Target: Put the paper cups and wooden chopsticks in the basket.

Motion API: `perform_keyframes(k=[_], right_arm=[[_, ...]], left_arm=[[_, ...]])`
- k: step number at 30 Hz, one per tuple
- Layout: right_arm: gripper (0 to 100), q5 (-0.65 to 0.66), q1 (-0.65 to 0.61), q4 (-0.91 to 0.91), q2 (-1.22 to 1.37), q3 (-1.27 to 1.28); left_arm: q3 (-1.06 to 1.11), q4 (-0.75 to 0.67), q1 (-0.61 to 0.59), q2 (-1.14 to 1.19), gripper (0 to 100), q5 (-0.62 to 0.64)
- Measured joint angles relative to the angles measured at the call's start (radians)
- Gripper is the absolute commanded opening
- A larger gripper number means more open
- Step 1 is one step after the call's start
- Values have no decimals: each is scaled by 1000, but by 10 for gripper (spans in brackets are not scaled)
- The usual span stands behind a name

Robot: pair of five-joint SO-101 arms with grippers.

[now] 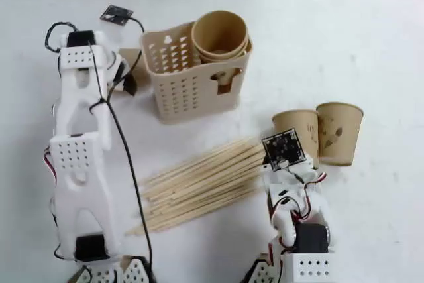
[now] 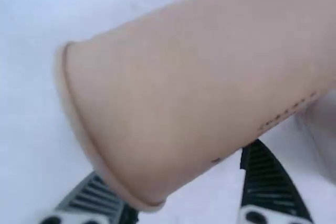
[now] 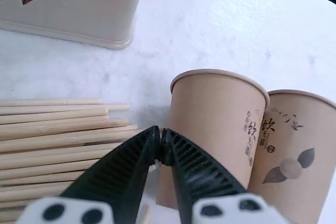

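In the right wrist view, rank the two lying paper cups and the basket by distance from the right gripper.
1. Chopstick-side cup, just beyond the right gripper.
2. Leaf-printed cup, beside it.
3. Basket, farthest back.

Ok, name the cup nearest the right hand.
The cup beside the chopsticks, close by the right hand; the other cup lies past it.

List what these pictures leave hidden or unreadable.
- Left wrist view: whether the left gripper grips the paper cup; the cup blocks it.
- High view: number of stacked cups in the basket; rims nest.
- Right wrist view: chopsticks cut off by the edge.
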Motion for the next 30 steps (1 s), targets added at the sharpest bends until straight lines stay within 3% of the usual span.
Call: perform_keyframes(k=[9,17,22,30], right_arm=[[18,34,0,-5,-3,21],[18,34,2,-9,-3,21],[18,41,2,-9,-3,21],[18,41,2,-9,-3,21]], left_arm=[[-18,-3,3,0,18,-2],[-18,-5,5,0,21,0],[-18,84,5,-49,21,0],[-18,270,5,-477,20,0]])
